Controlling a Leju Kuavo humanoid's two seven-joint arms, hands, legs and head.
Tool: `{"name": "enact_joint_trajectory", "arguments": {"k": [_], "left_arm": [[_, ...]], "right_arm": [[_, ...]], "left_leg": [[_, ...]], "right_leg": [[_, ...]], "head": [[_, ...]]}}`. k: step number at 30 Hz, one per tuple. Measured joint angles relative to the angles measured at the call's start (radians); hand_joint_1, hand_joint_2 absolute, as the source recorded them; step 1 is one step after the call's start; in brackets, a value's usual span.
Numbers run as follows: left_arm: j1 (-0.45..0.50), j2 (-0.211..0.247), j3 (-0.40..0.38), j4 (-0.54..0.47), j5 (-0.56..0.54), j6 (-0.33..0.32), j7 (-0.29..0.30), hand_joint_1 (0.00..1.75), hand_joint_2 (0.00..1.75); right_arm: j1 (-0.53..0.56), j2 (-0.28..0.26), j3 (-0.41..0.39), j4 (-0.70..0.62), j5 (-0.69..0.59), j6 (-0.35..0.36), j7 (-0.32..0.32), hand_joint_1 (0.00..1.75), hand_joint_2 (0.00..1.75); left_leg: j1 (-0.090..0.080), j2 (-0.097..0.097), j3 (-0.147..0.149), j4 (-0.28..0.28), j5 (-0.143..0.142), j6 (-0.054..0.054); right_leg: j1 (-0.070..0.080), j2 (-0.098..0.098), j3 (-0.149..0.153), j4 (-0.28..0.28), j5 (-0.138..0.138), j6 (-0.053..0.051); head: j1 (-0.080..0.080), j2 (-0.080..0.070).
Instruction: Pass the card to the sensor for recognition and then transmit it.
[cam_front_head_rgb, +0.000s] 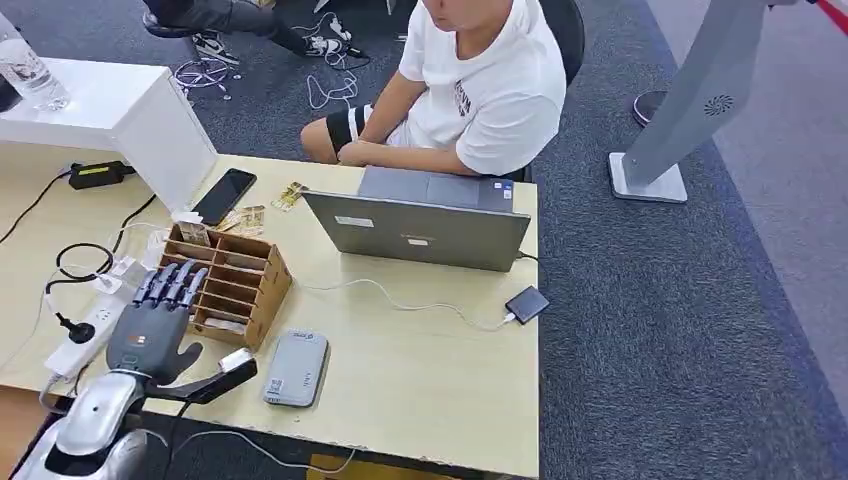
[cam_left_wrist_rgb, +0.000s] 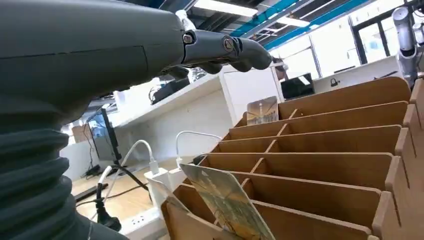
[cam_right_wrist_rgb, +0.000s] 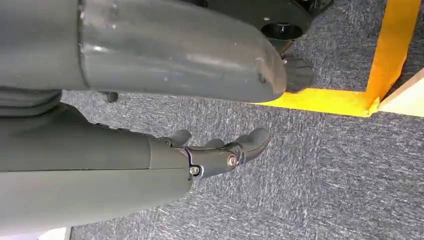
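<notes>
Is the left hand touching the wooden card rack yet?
Cannot tell. In the head view the left hand overlaps the card rack; in the left wrist view its fingers appear raised above the slots.

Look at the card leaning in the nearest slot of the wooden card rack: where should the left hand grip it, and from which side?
Pinch the card's free upper edge, coming from above. It leans tilted with its lower part sunk between the wooden card rack's dividers, so probably just the top is reachable. The left hand hovers over the rack.
</notes>
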Motion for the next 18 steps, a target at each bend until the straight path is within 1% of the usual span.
{"name": "enact_joint_trajectory", "arguments": {"k": [11, 18], "left_arm": [[-0.001, 0.0, -0.003, 0.003, 0.0, -0.001, 0.0, 0.0, 1.75], [-0.009, 0.0, -0.003, 0.035, 0.007, -0.015, 0.0, 0.0, 1.75]], "right_arm": [[0.0, 0.0, 0.0, 0.0, 0.015, 0.006, -0.01, 0.0, 0.0], [0.0, 0.0, -0.003, 0.0, 0.016, 0.02, -0.011, 0.0, 0.0]], "left_leg": [[0.0, 0.0, 0.0, 0.0, 0.0, 0.0], [0.0, 0.0, 0.0, 0.0, 0.0, 0.0]], "right_leg": [[0.0, 0.0, 0.0, 0.0, 0.0, 0.0], [0.0, 0.0, 0.0, 0.0, 0.0, 0.0]], "head": [[0.0, 0.0], [0.0, 0.0]]}}
